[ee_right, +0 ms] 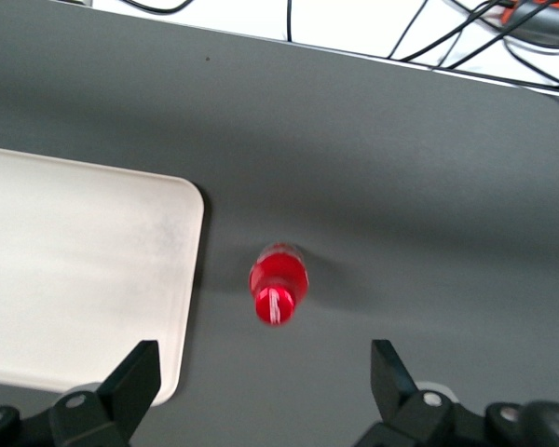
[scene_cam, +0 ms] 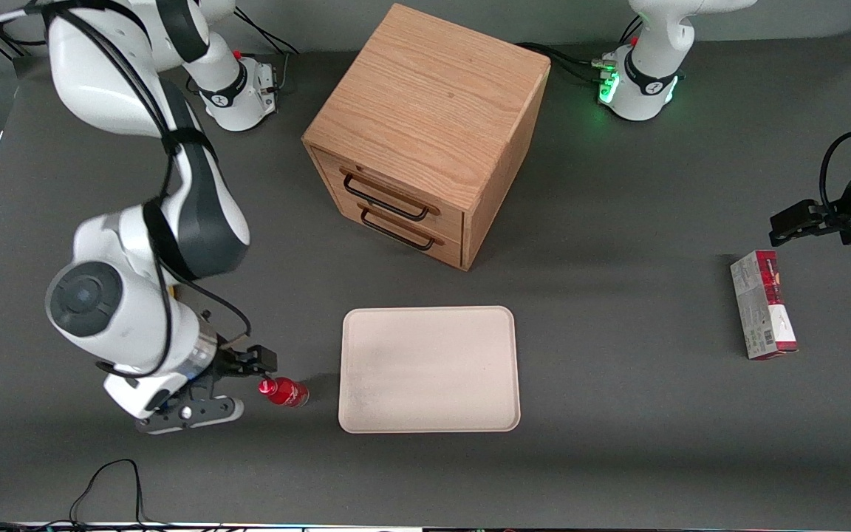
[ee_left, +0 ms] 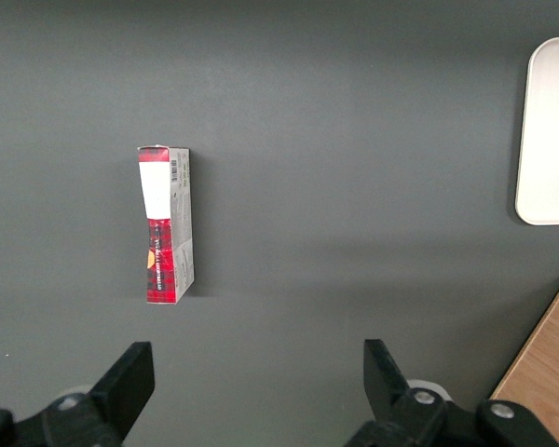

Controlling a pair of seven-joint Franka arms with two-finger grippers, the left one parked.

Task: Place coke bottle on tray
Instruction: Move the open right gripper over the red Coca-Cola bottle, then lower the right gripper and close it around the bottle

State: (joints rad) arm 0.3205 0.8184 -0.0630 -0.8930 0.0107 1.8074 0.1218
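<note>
The coke bottle [scene_cam: 284,391] stands upright on the dark table beside the cream tray [scene_cam: 429,369], toward the working arm's end. In the right wrist view I look down on its red cap [ee_right: 278,291], with the tray's rounded corner [ee_right: 168,214] beside it. My right gripper [scene_cam: 247,384] hovers just beside and above the bottle, on the side away from the tray. Its fingers [ee_right: 130,377] are spread wide and hold nothing. The tray has nothing on it.
A wooden drawer box [scene_cam: 425,133] with two handles stands farther from the front camera than the tray. A red-and-white carton [scene_cam: 762,303] lies toward the parked arm's end, also in the left wrist view [ee_left: 166,223]. A cable [scene_cam: 111,480] lies near the front edge.
</note>
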